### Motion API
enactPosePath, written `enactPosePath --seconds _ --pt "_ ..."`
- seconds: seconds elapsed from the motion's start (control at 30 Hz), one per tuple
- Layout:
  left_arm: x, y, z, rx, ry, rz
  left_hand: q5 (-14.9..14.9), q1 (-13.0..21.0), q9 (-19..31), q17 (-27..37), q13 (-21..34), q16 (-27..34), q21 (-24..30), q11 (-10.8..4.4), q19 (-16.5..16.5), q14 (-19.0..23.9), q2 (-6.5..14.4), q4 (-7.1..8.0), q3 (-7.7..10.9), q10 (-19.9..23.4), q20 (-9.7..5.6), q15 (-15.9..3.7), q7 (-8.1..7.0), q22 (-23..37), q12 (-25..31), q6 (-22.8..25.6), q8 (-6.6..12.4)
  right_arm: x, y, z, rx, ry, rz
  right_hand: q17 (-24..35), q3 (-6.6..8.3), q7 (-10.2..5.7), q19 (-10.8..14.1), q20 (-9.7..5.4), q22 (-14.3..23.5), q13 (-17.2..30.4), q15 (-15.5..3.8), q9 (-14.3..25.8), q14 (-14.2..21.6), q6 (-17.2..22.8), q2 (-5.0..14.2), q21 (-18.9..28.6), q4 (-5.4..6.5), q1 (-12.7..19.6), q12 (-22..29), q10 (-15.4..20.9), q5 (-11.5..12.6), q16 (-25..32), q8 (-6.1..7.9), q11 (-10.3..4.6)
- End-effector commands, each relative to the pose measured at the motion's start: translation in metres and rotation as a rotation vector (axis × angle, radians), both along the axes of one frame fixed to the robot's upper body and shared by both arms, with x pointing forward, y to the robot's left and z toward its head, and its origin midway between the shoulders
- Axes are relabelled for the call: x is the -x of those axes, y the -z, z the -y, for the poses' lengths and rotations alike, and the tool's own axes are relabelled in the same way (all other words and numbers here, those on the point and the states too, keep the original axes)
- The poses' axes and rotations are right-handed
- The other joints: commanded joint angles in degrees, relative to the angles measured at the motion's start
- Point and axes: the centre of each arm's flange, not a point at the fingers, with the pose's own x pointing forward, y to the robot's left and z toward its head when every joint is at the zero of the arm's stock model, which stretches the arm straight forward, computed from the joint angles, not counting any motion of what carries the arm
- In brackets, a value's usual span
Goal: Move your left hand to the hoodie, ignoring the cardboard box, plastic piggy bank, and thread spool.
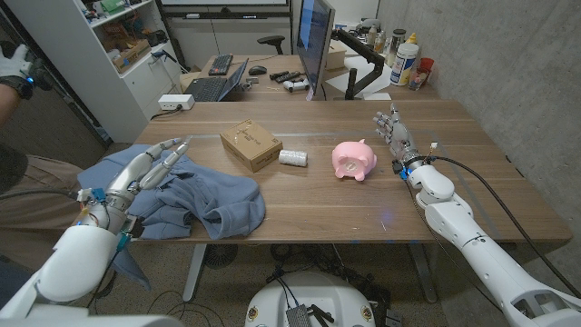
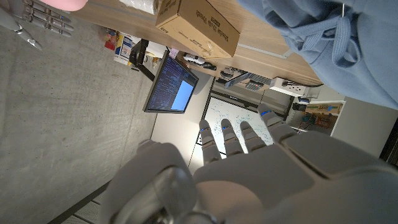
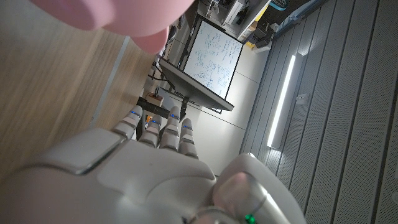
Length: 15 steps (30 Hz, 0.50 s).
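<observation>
A blue-grey hoodie [image 1: 195, 200] lies crumpled at the table's front left, part of it hanging over the edge. My left hand [image 1: 145, 170] hovers over its left part with fingers stretched out and apart, holding nothing; whether it touches the cloth I cannot tell. The left wrist view has the hoodie [image 2: 329, 43] beyond my left hand [image 2: 249, 162]. My right hand [image 1: 396, 134] stands open on the right side of the table, beside the pink piggy bank [image 1: 354, 161]. The right wrist view shows my right hand [image 3: 155, 155] with the piggy bank [image 3: 118, 18] close by.
A cardboard box [image 1: 251, 144] sits mid-table, with a white thread spool [image 1: 292, 157] just right of it. The box [image 2: 199, 25] appears in the left wrist view too. A monitor [image 1: 314, 41] and desk clutter stand behind the table. A person's gloved hand [image 1: 14, 64] is at far left.
</observation>
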Motion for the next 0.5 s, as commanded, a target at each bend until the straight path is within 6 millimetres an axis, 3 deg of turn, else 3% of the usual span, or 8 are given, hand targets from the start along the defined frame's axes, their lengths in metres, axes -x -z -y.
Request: enactPosePath --seconds 0.03,0.5 --pt "-0.0012 0.0037 -0.0117 0.011 -0.027 -0.012 0.20 0.63 0.13 0.03 0.12 0.31 0.23 0.12 -0.19 -0.66 -0.03 -0.29 0.05 -0.09 0.14 -0.06 -0.17 0.17 0.25 -0.16 0.18 0.0013 0.0001 -0.0003 -0.005 0.010 0.000 0.17 0.33 -0.13 -0.28 0.01 0.19 0.15 0.05 0.20 -0.28 -0.03 1.70 0.16 0.27 0.06 -0.25 -0.18 -0.17 0.15 -0.09 0.14" --pt "-0.0033 0.0068 -0.0182 0.027 -0.039 -0.014 0.25 0.72 0.13 0.03 0.12 0.50 0.30 0.09 -0.21 -0.48 0.00 -0.34 0.11 -0.10 0.14 -0.06 -0.20 0.16 0.31 -0.18 0.26 0.0001 -0.0021 -0.0035 0.006 0.011 0.002 0.17 0.35 -0.06 -0.29 0.02 0.18 0.15 0.01 0.20 -0.31 0.01 1.71 0.19 0.28 0.05 -0.25 -0.20 -0.19 0.18 -0.07 0.17"
